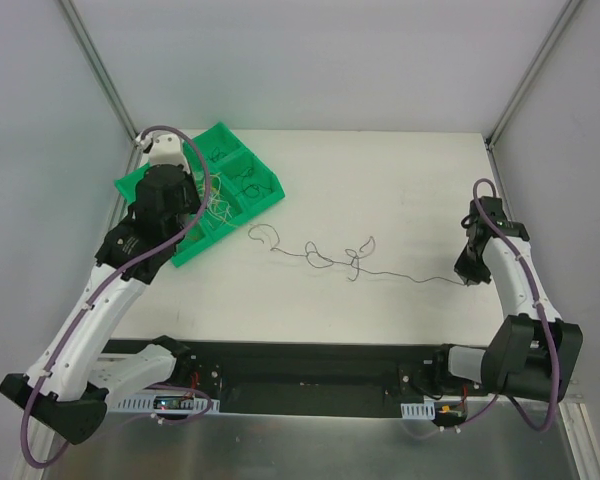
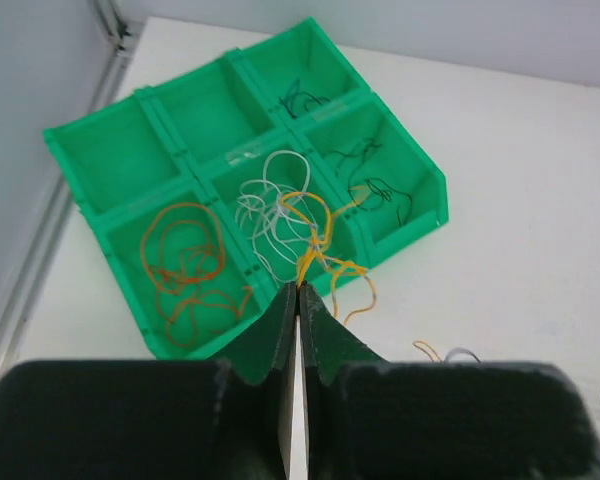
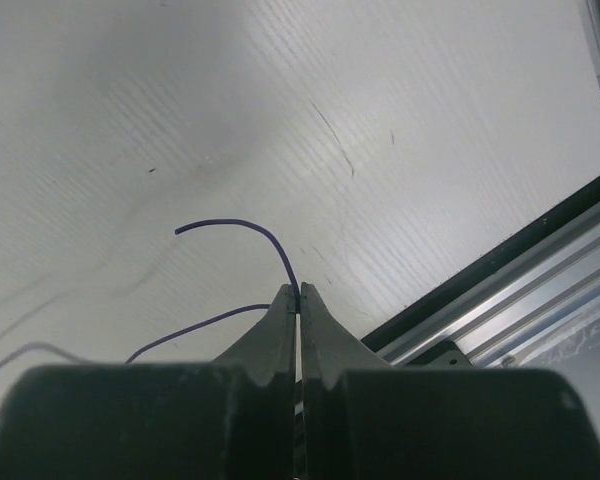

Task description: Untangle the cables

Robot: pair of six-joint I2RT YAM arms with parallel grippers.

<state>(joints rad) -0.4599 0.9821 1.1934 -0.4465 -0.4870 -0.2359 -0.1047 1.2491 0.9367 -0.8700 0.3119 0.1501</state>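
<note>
Right claw (image 3: 298, 292) pinches purple cable (image 3: 242, 222).

Curly cables (image 2: 285, 215) clumped in tray (image 2: 425, 200) compartments; dark strand (image 1: 385, 272) sprawls across table (image 1: 380, 180).

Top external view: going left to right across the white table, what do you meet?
Green plastic compartment tray → thin dark looped wire, lying stretched out → right gripper, shut on that wire's right end.
</note>
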